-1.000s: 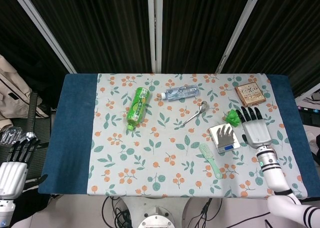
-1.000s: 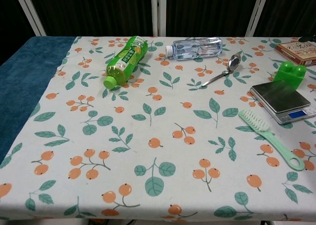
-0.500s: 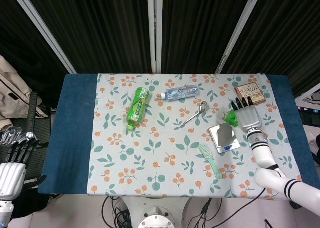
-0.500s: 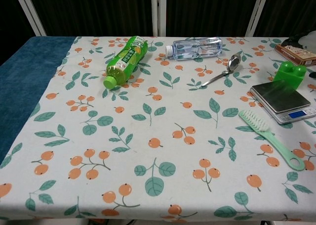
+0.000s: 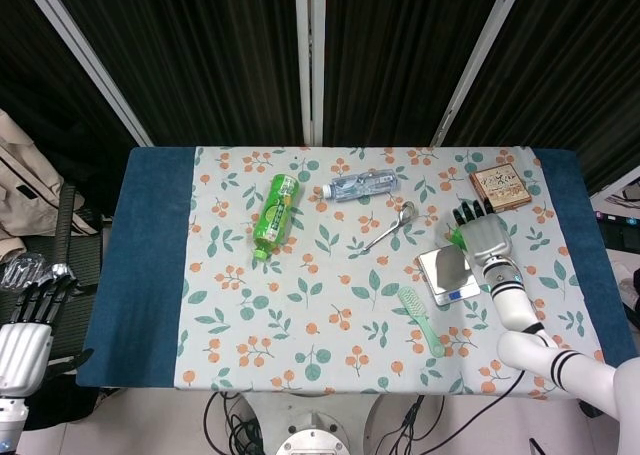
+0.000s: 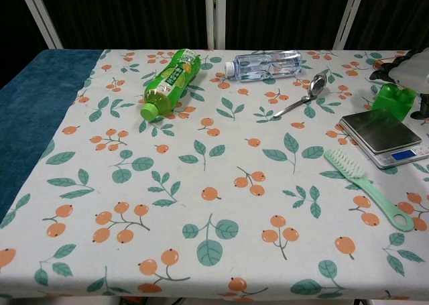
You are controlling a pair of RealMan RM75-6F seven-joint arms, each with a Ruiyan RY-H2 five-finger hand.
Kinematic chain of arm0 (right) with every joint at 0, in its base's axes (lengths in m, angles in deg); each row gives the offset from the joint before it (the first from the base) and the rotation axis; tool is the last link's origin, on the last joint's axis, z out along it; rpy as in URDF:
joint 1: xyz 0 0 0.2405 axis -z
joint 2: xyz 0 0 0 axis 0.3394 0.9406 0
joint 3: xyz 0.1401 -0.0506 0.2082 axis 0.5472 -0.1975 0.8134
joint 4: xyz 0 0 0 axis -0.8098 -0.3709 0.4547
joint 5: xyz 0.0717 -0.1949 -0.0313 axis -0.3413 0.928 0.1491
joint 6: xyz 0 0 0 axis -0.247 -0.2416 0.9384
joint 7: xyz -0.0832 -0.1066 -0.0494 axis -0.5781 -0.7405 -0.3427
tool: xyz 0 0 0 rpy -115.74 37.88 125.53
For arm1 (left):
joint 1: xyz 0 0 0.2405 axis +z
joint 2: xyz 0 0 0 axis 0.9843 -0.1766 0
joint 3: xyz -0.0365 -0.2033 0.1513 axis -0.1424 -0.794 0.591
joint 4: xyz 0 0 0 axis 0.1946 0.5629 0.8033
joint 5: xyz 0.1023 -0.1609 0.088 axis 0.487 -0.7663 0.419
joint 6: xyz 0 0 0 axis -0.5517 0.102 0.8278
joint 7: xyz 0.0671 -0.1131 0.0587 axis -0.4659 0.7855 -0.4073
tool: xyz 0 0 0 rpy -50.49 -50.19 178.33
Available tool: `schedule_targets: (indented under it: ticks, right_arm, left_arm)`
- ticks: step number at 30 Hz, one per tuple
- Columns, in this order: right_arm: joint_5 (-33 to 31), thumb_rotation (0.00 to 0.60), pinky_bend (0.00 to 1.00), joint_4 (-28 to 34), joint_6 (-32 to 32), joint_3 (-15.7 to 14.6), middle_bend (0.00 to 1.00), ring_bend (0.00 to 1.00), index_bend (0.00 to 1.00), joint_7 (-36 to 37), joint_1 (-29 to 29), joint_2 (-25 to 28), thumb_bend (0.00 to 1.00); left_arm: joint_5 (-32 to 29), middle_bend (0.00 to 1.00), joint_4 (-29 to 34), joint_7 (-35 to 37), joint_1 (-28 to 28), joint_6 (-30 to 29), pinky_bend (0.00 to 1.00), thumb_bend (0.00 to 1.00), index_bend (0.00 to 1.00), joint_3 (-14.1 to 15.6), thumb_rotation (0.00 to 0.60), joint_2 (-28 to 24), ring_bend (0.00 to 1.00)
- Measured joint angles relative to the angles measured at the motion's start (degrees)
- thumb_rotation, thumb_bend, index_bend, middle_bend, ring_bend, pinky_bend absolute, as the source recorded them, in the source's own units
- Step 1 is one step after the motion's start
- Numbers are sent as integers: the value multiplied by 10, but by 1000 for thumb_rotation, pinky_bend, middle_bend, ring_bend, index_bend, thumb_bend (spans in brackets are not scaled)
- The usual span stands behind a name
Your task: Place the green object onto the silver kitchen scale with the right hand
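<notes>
Green block (image 6: 394, 100) seemingly under robot hand (image 5: 483, 237)

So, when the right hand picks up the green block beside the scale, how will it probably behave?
The green block looks like a moulded plastic brick with studs, so probably stiff and light. Its flat base suggests it will slide, not roll. Its smooth faces may slip under the right hand above it.
</notes>
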Motion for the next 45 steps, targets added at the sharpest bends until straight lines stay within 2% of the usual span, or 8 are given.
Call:
schedule_targets:
  ticks: [12, 14, 18, 20, 26, 31, 37, 45]
  right_arm:
    - [-4, 600, 0, -34, 20, -12, 0, 0, 4, 23, -17, -21, 205]
    - [-2, 600, 0, -37, 19, -13, 0, 0, 65, 29, -17, -22, 207]
    - [12, 600, 0, -43, 13, -15, 0, 0, 342, 45, -16, -25, 207]
    - [20, 600, 0, -47, 10, -16, 0, 0, 439, 55, -14, -26, 212]
    - [32, 600, 0, -56, 9, -18, 100, 0, 545, 77, -10, -29, 229]
    - [48, 600, 0, -52, -4, -15, 85, 0, 627, 96, -6, -24, 233]
    - [70, 600, 0, 1, -41, -6, 70, 0, 645, 113, 2, 11, 234]
    - [123, 600, 0, 156, -117, -15, 54, 0, 657, 100, 25, 88, 233]
  left_arm:
    - [-4, 27, 2, 4, -1, 4, 0, 53, 26, -1, 600, -3, 0]
    - [-4, 27, 2, 3, -2, 5, 0, 53, 26, -1, 600, -3, 0]
    - [-5, 26, 1, 3, -2, 6, 0, 52, 26, -1, 600, -3, 0]
    - [-5, 27, 1, 3, -3, 6, 0, 53, 26, -1, 600, -3, 0]
    - [-4, 27, 1, 3, -2, 5, 0, 52, 26, -1, 600, -3, 0]
    - [-4, 27, 0, 4, -2, 4, 0, 52, 26, -1, 600, -3, 0]
    - [-3, 26, 0, 5, -3, 4, 0, 53, 26, -2, 600, -2, 0]
    - [3, 27, -1, 7, -4, 0, 0, 52, 26, -3, 600, 1, 0]
